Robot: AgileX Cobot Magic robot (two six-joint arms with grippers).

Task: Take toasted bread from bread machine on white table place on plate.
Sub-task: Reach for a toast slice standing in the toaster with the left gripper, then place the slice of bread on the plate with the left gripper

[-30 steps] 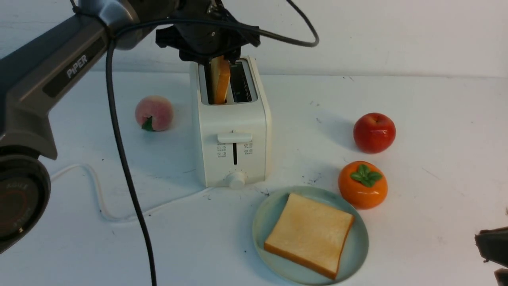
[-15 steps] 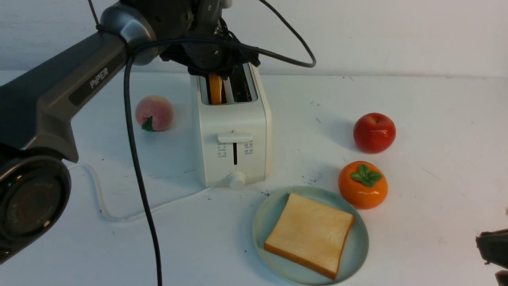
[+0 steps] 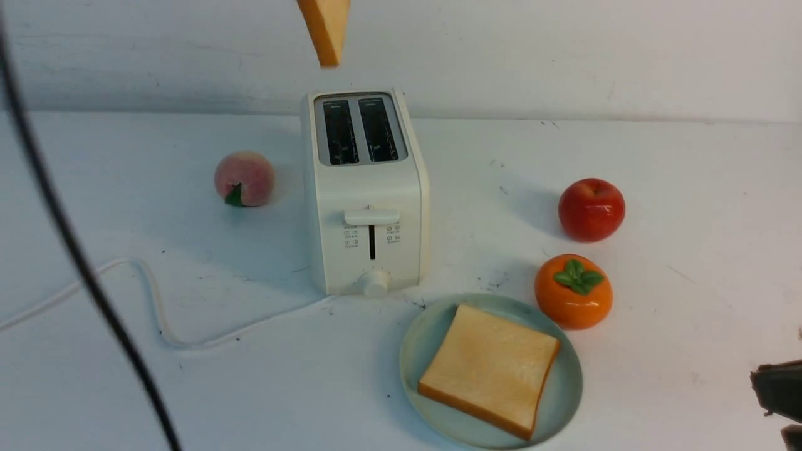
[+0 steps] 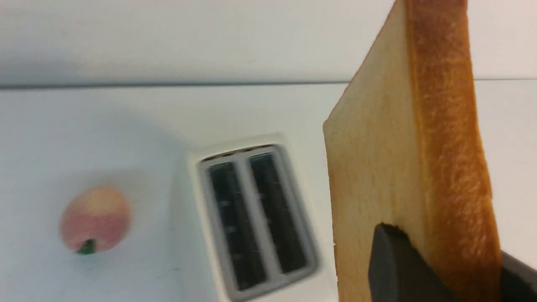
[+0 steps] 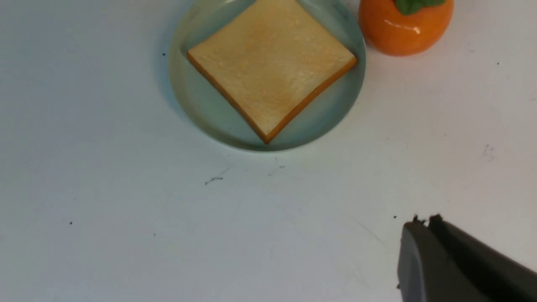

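Note:
The white bread machine (image 3: 366, 194) stands mid-table on the white table (image 3: 689, 188), and both of its slots are empty. It also shows in the left wrist view (image 4: 251, 218). My left gripper (image 4: 449, 251) is shut on one slice of toasted bread (image 4: 402, 159) and holds it upright high above the toaster. Only that slice's lower corner (image 3: 326, 31) shows at the top of the front view. The second slice (image 3: 489, 369) lies flat on the mint-green plate (image 3: 564, 394) in front of the toaster. My right gripper (image 5: 423, 220) is shut and empty, held well above the table's near right (image 3: 777, 391).
A peach (image 3: 244, 178) lies left of the toaster. A red apple (image 3: 591, 208) and an orange persimmon (image 3: 572, 290) sit right of it, the persimmon close to the plate's rim. The toaster's white cord (image 3: 156, 313) and a black cable (image 3: 81, 263) cross the left side.
My left gripper has lifted the slice out of the toaster's left slot and risen out of the front view. The slots now show empty. The right arm has not moved.

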